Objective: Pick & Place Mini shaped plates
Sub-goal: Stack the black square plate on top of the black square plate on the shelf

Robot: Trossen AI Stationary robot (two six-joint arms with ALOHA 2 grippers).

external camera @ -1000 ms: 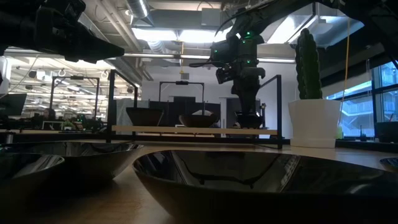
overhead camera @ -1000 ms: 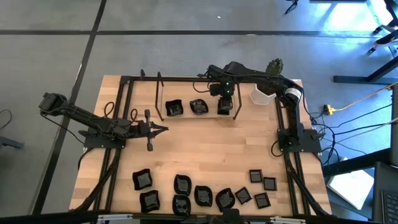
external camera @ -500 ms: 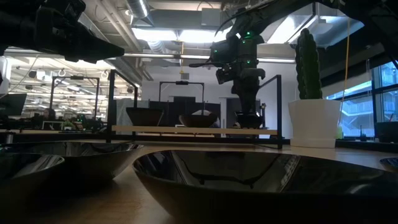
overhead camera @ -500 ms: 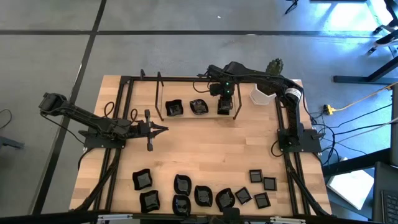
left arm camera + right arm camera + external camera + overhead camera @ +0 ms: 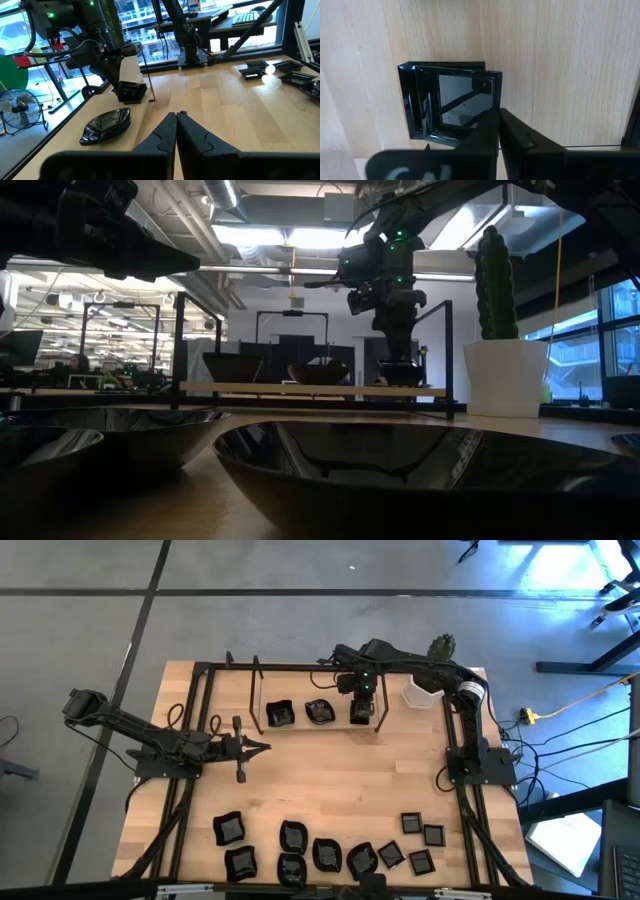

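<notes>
Two small glossy black square plates [image 5: 450, 100] lie stacked on the right end of the raised wooden shelf at the table's far side, the top one shifted off the lower one [image 5: 406, 100]. My right gripper [image 5: 498, 113] points straight down over the stack [image 5: 361, 716], shut at the top plate's edge. A wavy-edged plate [image 5: 280, 715] and a leaf-like plate [image 5: 320, 712] rest on the wood to its left. Several more plates [image 5: 300, 850] lie along the near edge. My left gripper [image 5: 262, 747] hovers shut and level at mid-left, holding nothing. My right gripper pinches the top square plate's raised rim [image 5: 496, 92] between its two fingers, coming from above and pointing down. The fingertips [image 5: 490, 122] hide the exact place of contact. The plate lies flat on the lower plate.
A black metal frame [image 5: 255, 690] stands around the far plates. A white pot with a green cactus [image 5: 422, 692] stands right of the gripper, tall in the low view [image 5: 505, 375]. Bare wood lies across the table's middle [image 5: 340, 780].
My right gripper has shut in place over the square stack; the arm has not shifted. The plates lie as before.
</notes>
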